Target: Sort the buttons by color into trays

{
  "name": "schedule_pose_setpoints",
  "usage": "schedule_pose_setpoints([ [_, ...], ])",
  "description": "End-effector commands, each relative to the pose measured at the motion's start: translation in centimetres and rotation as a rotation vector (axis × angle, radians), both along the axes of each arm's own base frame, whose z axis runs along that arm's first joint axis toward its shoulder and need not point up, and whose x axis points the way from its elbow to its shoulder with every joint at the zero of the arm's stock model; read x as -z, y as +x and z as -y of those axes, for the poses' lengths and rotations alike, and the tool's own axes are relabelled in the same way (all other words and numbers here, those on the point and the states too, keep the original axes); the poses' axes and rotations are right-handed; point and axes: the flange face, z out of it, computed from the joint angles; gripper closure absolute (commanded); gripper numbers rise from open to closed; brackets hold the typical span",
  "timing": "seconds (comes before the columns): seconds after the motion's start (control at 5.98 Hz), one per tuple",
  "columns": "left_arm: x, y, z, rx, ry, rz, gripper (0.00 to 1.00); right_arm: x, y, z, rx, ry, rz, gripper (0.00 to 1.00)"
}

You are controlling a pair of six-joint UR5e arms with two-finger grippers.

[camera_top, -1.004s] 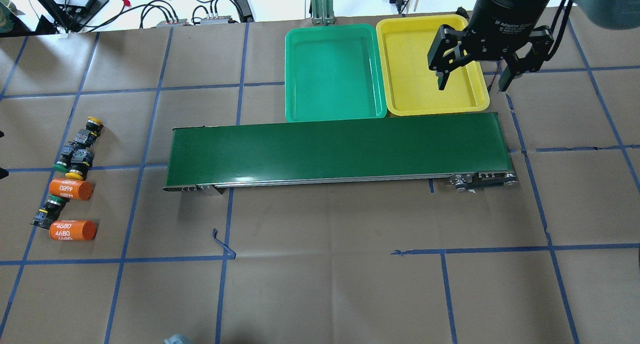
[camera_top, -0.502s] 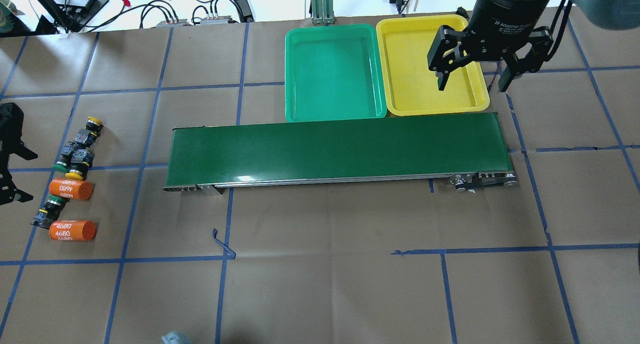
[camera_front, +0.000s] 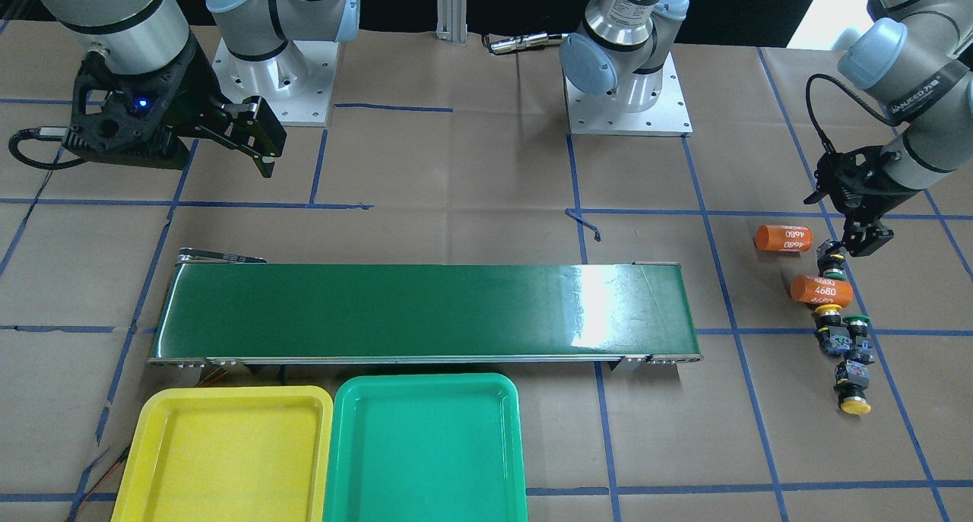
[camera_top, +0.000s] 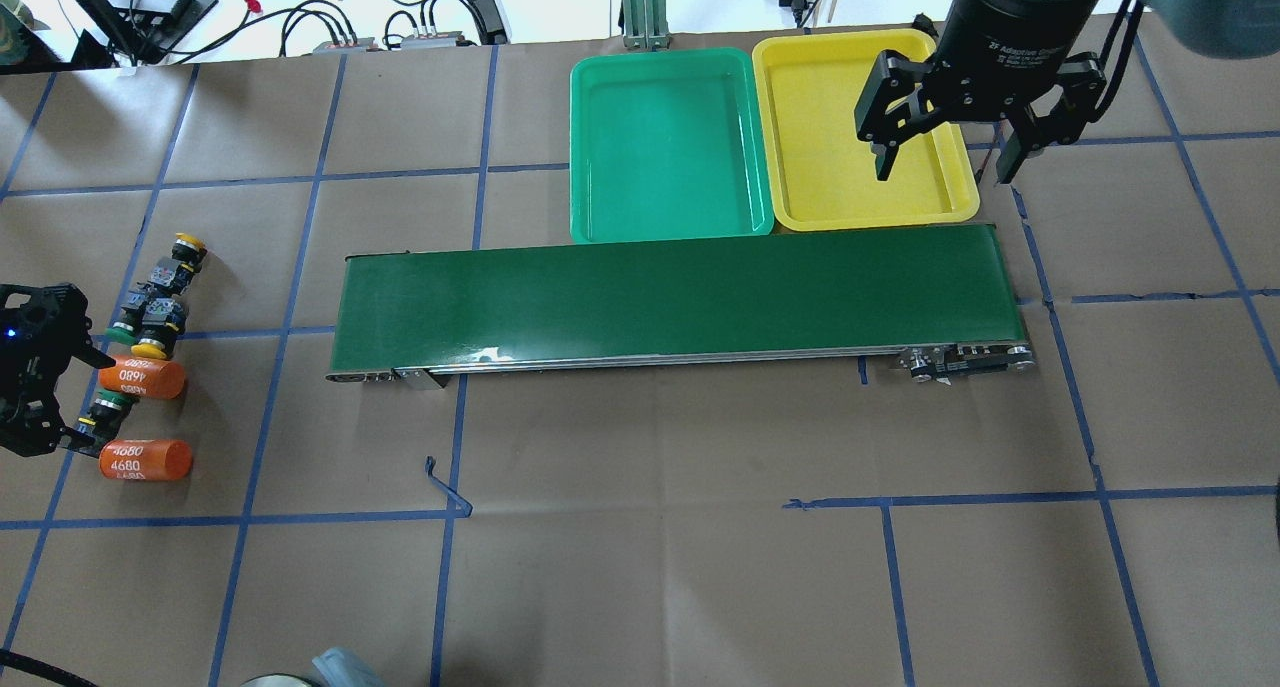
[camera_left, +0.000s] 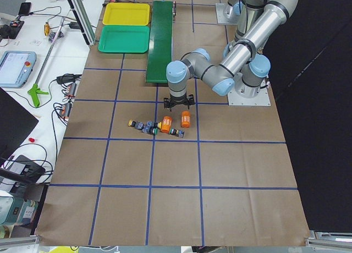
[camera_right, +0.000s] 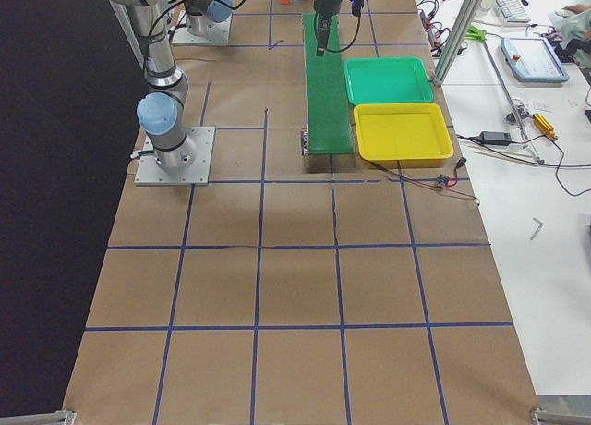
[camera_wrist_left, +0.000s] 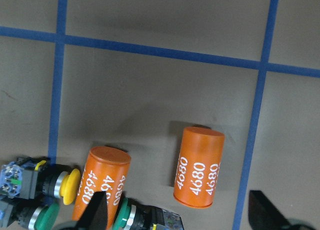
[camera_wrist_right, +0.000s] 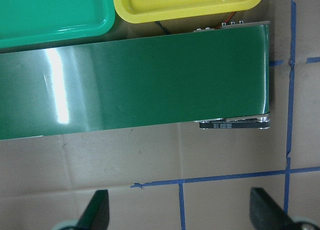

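Lettering: two orange cylinders (camera_wrist_left: 198, 172) lie on their sides, each printed "4680" in white, repeated round the barrel. The black body of the right gripper (camera_top: 945, 172) reads "2F Adaptive" (the rest is too small to read).

Surface: bench (camera_top: 650, 587) covered in brown paper and squared off with blue tape (camera_top: 1000, 500). A long dark-green conveyor belt (camera_top: 670, 297) runs across the middle. On its far side, just beside each other, sit a shallow green plastic tray (camera_top: 660, 147) and a shallow yellow plastic tray (camera_top: 830, 137). Beyond the bench is a white worktop with black cables (camera_top: 320, 17) and an aluminium post (camera_top: 645, 7).

Four small black-bodied push buttons (camera_top: 162, 315), two yellow-capped and two green-capped, lie in a loose line with the cylinders at the bench's left end, well apart from the trays.

The black two-finger left gripper (camera_wrist_left: 179, 210) has its jaws spread wide and holds nothing. It hangs over the green-capped button (camera_wrist_left: 124, 216) lying between the cylinders. Contact cannot be told.

The right gripper is also spread wide and holds nothing. It hangs high, and in the overhead view it overlaps the yellow tray's right rim. Its wrist view looks down on the belt's end.
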Motion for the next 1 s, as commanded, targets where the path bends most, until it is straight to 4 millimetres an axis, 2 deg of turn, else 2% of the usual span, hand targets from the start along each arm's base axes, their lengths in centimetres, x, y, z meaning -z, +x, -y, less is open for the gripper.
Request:
schedule_pose_setpoints([
  [0.0, 3.3, -0.4, -1.5, -0.007, -0.022, 0.017, 0.02, 0.0, -0.1, 0.0, 0.0, 0.0, 0.0, 0.0],
  [0.17, 5.1, -0.8, -1.9, -0.004, -0.041, 0.038, 0.02, 0.1, 0.0, 0.1, -0.002, 0.002, 0.0, 0.0],
  [0.33, 6.5, -0.3, -1.8, 0.001, -0.027, 0.025, 0.02, 0.1, 0.0, 0.1, -0.002, 0.002, 0.0, 0.0],
  [0.5, 7.6, 0.9, -2.8, 0.005, -0.019, 0.007, 0.02, 0.0, 0.0, 0.0, -0.002, 0.0, -0.001, 0.0],
  [0.67, 8.3, 0.9, -3.0, 0.017, -0.01, -0.005, 0.02, 0.0, -0.1, 0.0, 0.0, 0.0, -0.001, 0.0],
  [0.84, 8.4, 0.9, -2.9, 0.022, -0.009, -0.009, 0.07, 0.0, 0.0, 0.0, -0.002, 0.0, -0.001, 0.0],
])
